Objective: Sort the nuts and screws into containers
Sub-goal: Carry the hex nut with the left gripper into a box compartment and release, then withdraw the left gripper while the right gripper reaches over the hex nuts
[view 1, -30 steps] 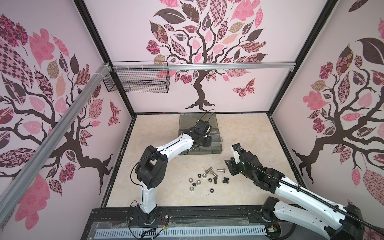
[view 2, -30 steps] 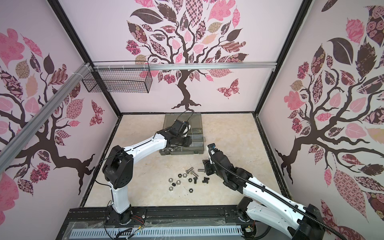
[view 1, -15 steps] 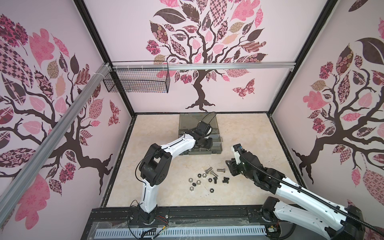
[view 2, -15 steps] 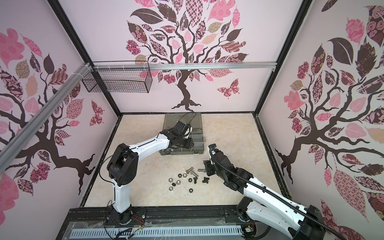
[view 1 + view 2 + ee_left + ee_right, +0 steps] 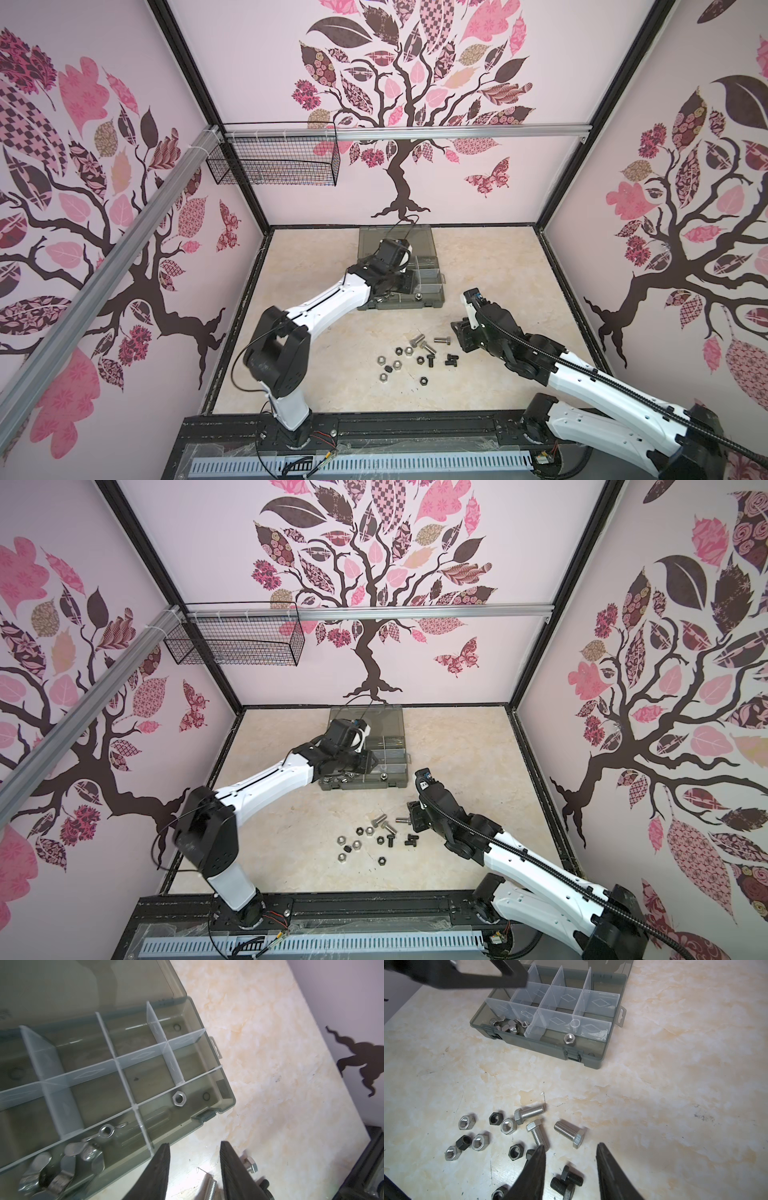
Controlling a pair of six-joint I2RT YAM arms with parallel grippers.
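Looking through the wrist cameras, you find the left gripper (image 5: pixel 194 1145) parted and empty by the front wall of the organiser case (image 5: pixel 182 1128), where one silver hex nut (image 5: pixel 180 1098) lies in a corner compartment and wing nuts (image 5: pixel 83 1154) sit in the next. Your right gripper (image 5: pixel 570 1146) hangs parted and empty over loose screws (image 5: pixel 529 1114) and nuts (image 5: pixel 466 1122) on the table (image 5: pixel 675 1064).

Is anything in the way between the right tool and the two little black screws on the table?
No, nothing I can see. The two black screws lie uncovered on the table, showing right in the gap of the open right tool. A silver screw lies close by, off to one side.
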